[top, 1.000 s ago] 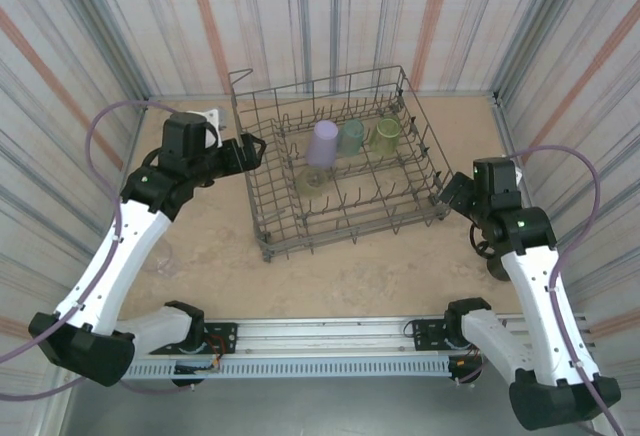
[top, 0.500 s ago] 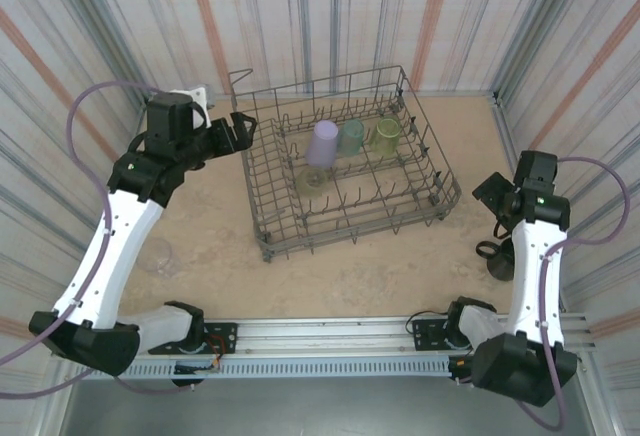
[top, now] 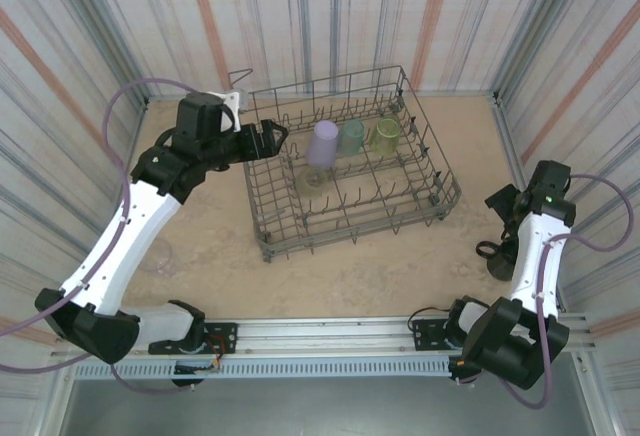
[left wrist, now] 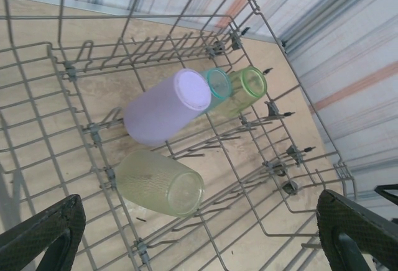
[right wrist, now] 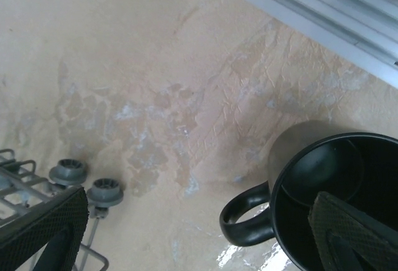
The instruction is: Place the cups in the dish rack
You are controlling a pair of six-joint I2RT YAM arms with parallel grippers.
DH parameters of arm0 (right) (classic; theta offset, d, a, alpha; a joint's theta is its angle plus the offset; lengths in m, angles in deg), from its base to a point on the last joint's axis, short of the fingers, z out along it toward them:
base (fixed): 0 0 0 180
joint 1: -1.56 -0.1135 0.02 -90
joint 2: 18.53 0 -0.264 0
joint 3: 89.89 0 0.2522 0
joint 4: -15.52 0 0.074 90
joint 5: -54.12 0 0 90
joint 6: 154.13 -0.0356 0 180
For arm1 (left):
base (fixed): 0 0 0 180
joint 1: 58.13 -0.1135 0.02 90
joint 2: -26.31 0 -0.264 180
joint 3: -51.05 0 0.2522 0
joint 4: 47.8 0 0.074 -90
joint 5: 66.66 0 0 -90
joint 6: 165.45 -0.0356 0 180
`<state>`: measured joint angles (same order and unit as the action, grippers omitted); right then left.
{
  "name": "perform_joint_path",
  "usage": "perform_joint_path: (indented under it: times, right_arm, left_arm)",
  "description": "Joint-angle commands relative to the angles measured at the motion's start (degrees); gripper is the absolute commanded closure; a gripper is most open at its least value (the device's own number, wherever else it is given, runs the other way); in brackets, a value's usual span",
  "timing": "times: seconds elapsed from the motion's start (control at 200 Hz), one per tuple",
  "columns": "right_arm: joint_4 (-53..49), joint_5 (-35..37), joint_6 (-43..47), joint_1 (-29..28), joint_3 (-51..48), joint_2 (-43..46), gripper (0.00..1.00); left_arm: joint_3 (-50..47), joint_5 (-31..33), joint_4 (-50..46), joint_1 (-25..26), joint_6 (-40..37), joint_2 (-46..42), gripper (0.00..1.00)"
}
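Left pincer: the left pincer point(top: 270, 136) point(left wrist: 199, 240) was spread wide with nothing in it, hanging over the far-left part of the dish rack point(top: 350, 221) point(left wrist: 93, 134) and looking down into it.
Under the left pincer: four cups were already sitting among the tines, all upside down.
Lavender cup: the tall lavender one point(top: 322, 143) point(left wrist: 161, 112) lay tilted near the middle of the rack, bottom end up toward the wrist camera.
Teal cup: the teal cup point(top: 351, 136) point(left wrist: 219, 84) was just beside the lavender one, partly tucked behind it.
Green cup: a yellow-green cup point(top: 386, 134) point(left wrist: 249, 84) was right next to the teal one, bottom end facing the camera.
Second green cup: a paler yellow-green cup point(top: 312, 181) point(left wrist: 158, 184) was one row nearer, below the lavender one.
Right pincer: the right pincer point(top: 500, 201) point(right wrist: 196, 234) was open wide too, gripping nothing, low over the tabletop point(right wrist: 155, 66) off the rack's right end.
Dark cup: a black cup point(top: 497, 256) point(right wrist: 323, 171) with a handle stood upright on the tabletop. One finger hung over its mouth and the other out by the rack's edge. Honestly couldn't tell if it touched the rim.
Rack wheels: two little rack wheels point(right wrist: 68, 173) sat by the other finger.
Clear cup: a clear cup point(top: 158, 254) stood on the left side of the tabletop, well apart from the rack.
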<state>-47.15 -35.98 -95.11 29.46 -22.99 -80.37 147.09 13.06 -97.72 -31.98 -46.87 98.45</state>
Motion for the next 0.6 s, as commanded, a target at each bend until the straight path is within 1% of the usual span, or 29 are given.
perform_joint_path:
  times: [0.0, 0.06, 0.13, 0.346, 0.591]
  right_arm:
    - [3.34, 0.02, 0.06, 0.57, -2.04, -0.46, 0.2]
    - [3.94, 0.41, -0.72, 0.73, -2.73, -0.9, 0.22]
    - [4.26, 0.29, -0.83, 1.0, -3.05, -1.58, 0.26]
    - [3.77, 1.39, -0.41, 1.35, -3.81, -1.62, 0.26]
    - [4.26, 2.21, -0.71, 1.63, -7.65, -0.5, 0.27]
  left_arm:
    - [1.57, -0.52, 1.61, 1.91, 0.78, 0.39, 0.01]
    - [1.89, -0.48, 1.7, 2.75, 0.65, 0.55, 0.01]
    - [2.22, -0.44, 1.71, 3.39, 0.6, 0.83, 0.01]
    - [2.81, -0.35, 2.01, 4.55, 0.84, 0.91, 0.01]
    - [2.63, -0.2, 2.06, 5.42, 0.89, 0.56, 0.01]
